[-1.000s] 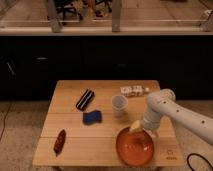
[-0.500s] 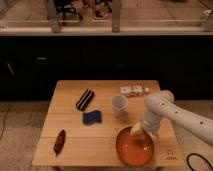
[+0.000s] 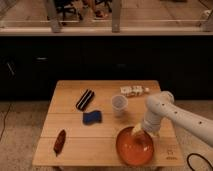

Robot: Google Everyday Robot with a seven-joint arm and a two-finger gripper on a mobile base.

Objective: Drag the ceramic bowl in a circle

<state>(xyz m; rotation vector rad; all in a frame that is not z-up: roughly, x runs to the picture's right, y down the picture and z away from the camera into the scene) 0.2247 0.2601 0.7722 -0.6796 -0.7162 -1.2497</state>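
Observation:
The ceramic bowl [image 3: 134, 148], wide, shallow and orange with a glossy inside, sits near the front right corner of the wooden table [image 3: 70, 131]. My white arm [image 3: 172, 114] comes in from the right and bends down to it. The gripper [image 3: 138, 131] rests at the bowl's far rim, reaching just into the inside. Its tip covers a small part of the rim.
A small white cup [image 3: 118, 103] stands just behind the bowl. A blue sponge [image 3: 91, 118], a black striped pouch [image 3: 85, 99] and a reddish-brown item [image 3: 60, 141] lie to the left. White packets [image 3: 133, 90] sit at the back right. The table's front and right edges are close to the bowl.

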